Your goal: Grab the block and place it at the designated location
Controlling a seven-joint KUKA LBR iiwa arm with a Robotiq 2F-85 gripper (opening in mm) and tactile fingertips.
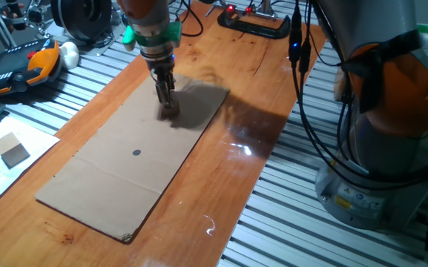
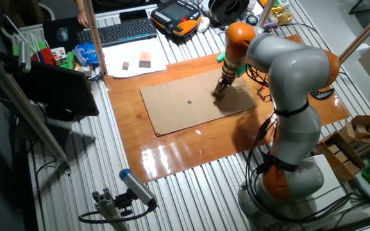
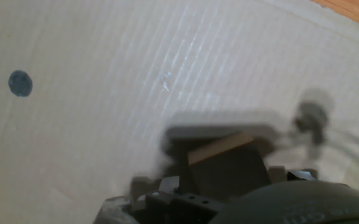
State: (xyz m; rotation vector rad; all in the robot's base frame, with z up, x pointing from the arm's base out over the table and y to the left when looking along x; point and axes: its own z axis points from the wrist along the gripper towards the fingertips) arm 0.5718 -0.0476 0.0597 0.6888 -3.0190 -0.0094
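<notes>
The pincer (image 1: 168, 108) points straight down at the far right part of the cardboard sheet (image 1: 110, 185), which lies flat on the orange wooden counter (image 1: 236, 185). Its fingertips hover above the sheet's surface, and beneath them sits the block (image 3: 226, 163); in the hand view the block shows in the gap between the fingers, its pale edge showing above a dark face, and the pincer is open, not pinching it, though that view is blurred. In the fixed views the block is too small and too hidden by the fingers to make out. The designated location (image 1: 137, 153), a dark round dot printed on the sheet, lies well apart from the pincer, nearer and to the left in one fixed view; in the hand view it shows at the upper left (image 3: 20, 83). On white paper left of the counter rests a bigger tan cube (image 1: 10, 150).
</notes>
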